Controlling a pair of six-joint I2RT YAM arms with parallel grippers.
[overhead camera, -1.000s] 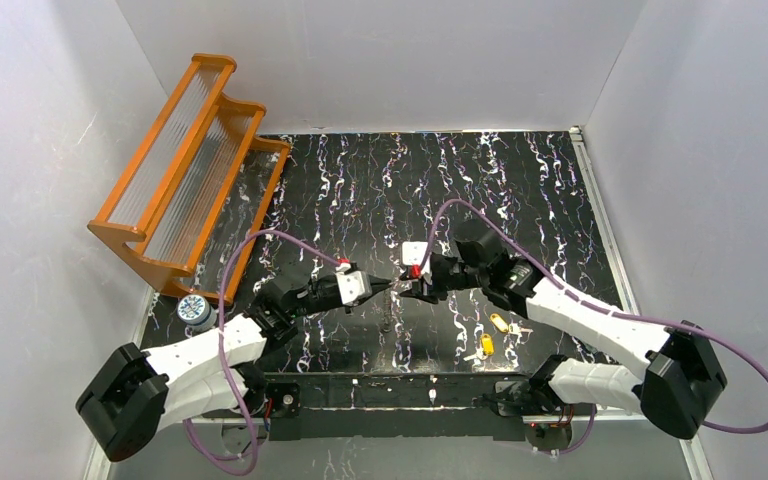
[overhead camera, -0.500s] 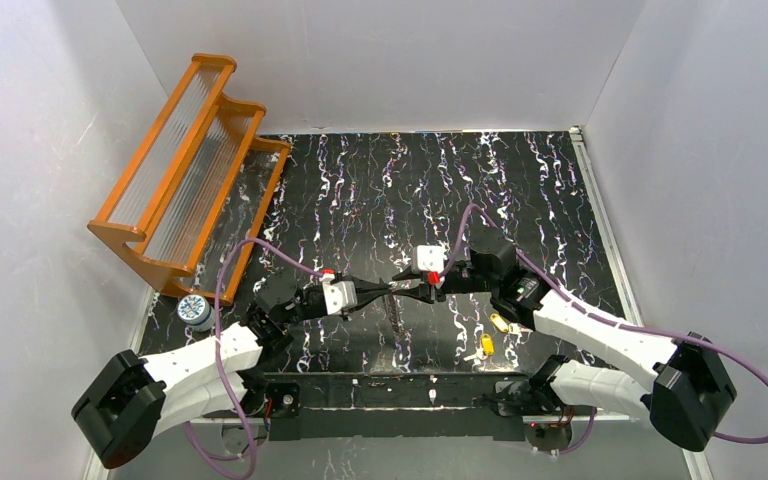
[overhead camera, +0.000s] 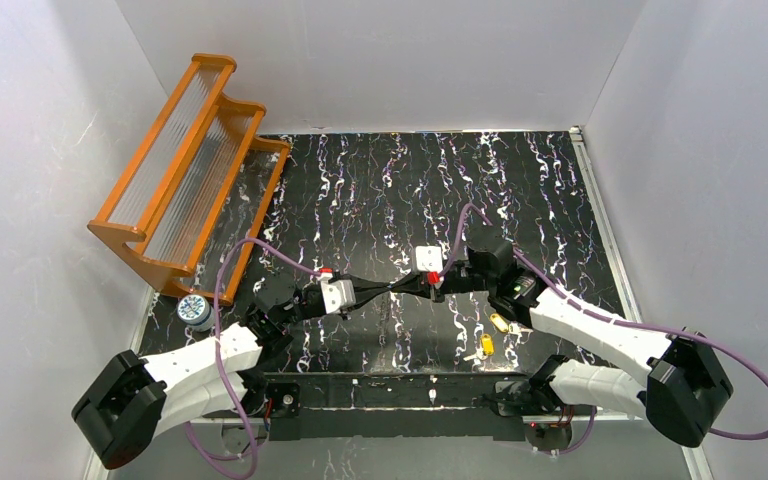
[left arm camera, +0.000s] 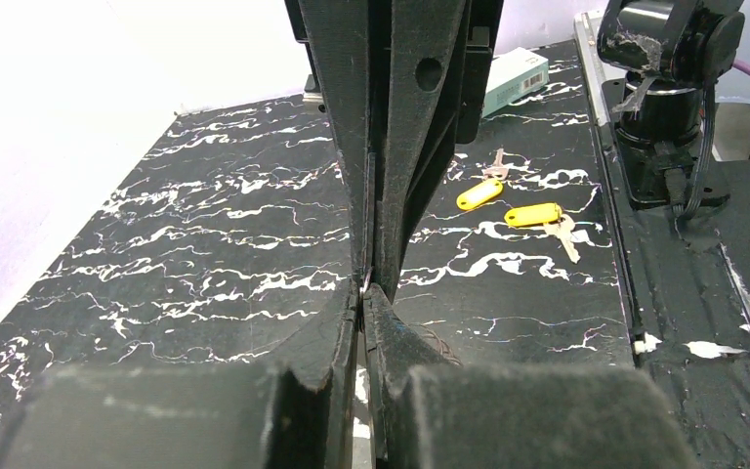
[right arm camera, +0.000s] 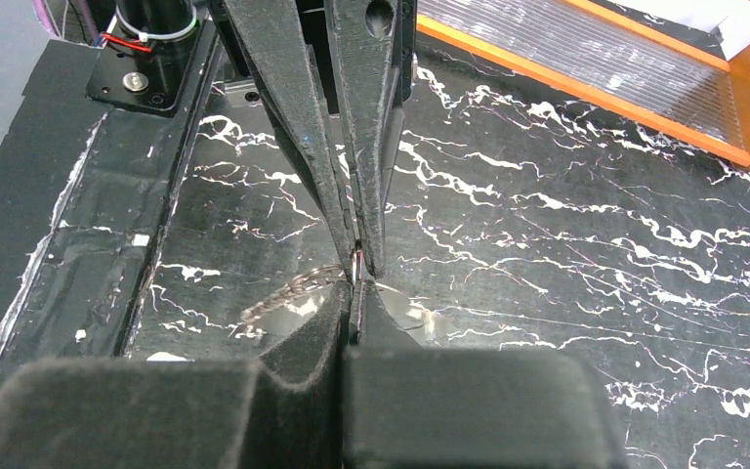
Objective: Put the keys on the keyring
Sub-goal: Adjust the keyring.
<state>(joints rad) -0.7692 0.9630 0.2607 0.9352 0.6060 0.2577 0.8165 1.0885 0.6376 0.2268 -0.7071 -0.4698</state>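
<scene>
My left gripper [overhead camera: 391, 289] and right gripper [overhead camera: 401, 287] meet tip to tip over the near middle of the black marbled table. Both are shut on the keyring, a thin greyish strand that trails from the pinched tips toward the table [right arm camera: 283, 291] and shows as a fine loop beside the left finger [left arm camera: 441, 344]. In the left wrist view my left gripper [left arm camera: 366, 293] is shut, with a sliver of metal at its tip. In the right wrist view my right gripper [right arm camera: 356, 285] is shut too. Two yellow-headed keys [overhead camera: 498, 322] [overhead camera: 486, 345] lie flat to the right, apart from both grippers, one key [left arm camera: 479, 194] just beyond the other [left arm camera: 534, 214].
An orange rack with ribbed clear panels [overhead camera: 190, 160] leans at the back left. A small round tin [overhead camera: 194, 309] sits near the left edge. The right arm's base [left arm camera: 664, 98] and the left arm's base [right arm camera: 151, 49] stand at the near edge. White walls surround the table.
My right gripper has closed on the keyring at the left gripper's tip. Both grippers have risen slightly. The keys have not moved.
</scene>
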